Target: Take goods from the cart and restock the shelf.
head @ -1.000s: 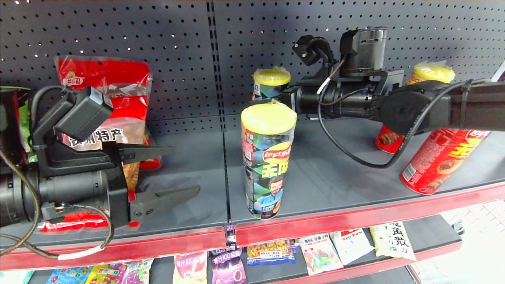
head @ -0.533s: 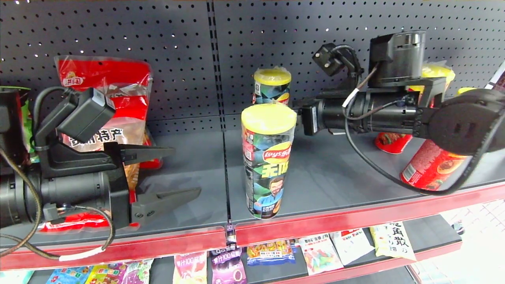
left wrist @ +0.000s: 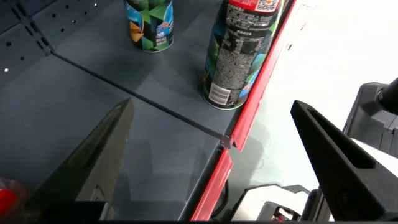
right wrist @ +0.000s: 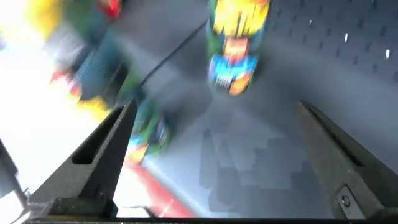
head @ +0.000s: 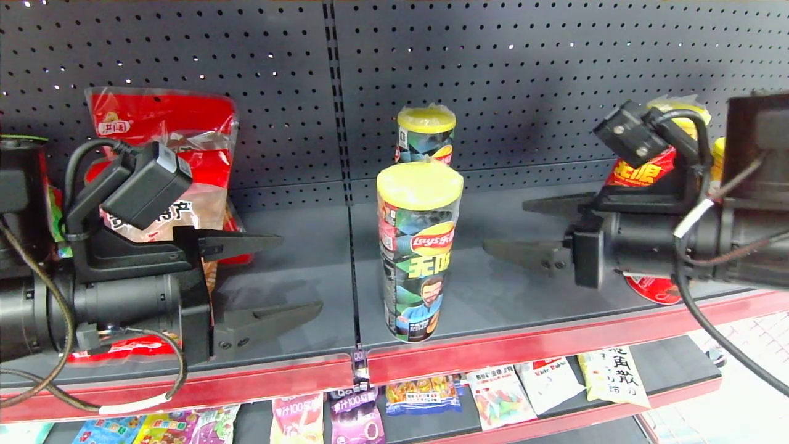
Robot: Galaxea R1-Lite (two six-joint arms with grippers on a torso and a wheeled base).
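Note:
A tall green chip can with a yellow lid (head: 419, 246) stands upright near the shelf's front edge. A second, similar can (head: 425, 134) stands behind it by the pegboard. My left gripper (head: 299, 271) hangs open and empty over the shelf, left of the front can. My right gripper (head: 504, 227) is open and empty, right of the front can and apart from it. The left wrist view has the front can (left wrist: 239, 56) and the rear can (left wrist: 149, 25) beyond my open left gripper (left wrist: 211, 106). In the blurred right wrist view, my open right gripper (right wrist: 216, 106) frames both cans, the rear one (right wrist: 233, 43) and the front one (right wrist: 149, 134).
A red snack bag (head: 166, 135) leans on the pegboard behind my left arm. Red chip cans (head: 641, 169) stand behind my right arm. The grey shelf (head: 524, 290) has a red front lip (head: 493, 345). Snack packets (head: 493, 388) lie on the lower shelf.
My right arm has pulled back from beside the rear can, moving right, down and toward the shelf front. Its open fingers now show. My left arm shifted slightly right.

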